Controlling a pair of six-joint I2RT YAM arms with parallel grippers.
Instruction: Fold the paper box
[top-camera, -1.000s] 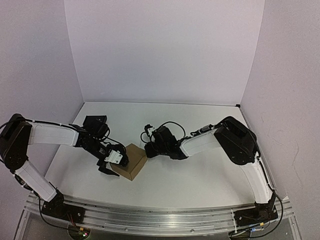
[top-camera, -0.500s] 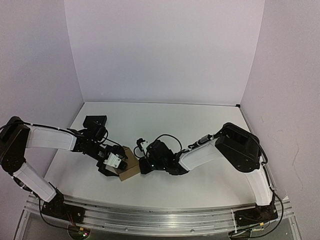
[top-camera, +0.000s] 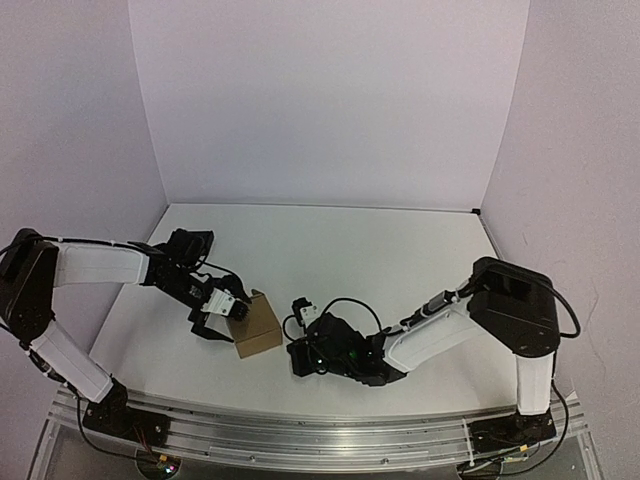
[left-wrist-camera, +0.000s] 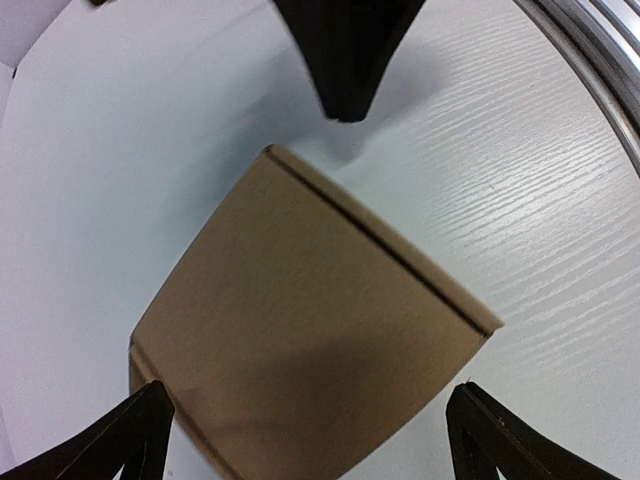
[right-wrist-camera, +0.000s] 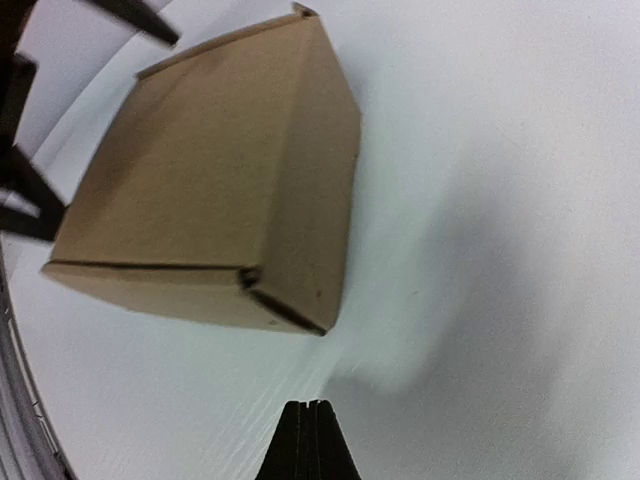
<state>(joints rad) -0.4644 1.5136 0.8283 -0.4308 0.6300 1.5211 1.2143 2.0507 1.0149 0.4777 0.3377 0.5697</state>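
Top external view: the paper box (top-camera: 257, 327) sits closed up at lower centre-left of the frame. The left gripper (top-camera: 220, 318) stands wide at its sides; the right gripper (top-camera: 298, 357) is closed and empty. The cardboard is probably light, stiff and crushable, so grip 2 opposite walls.
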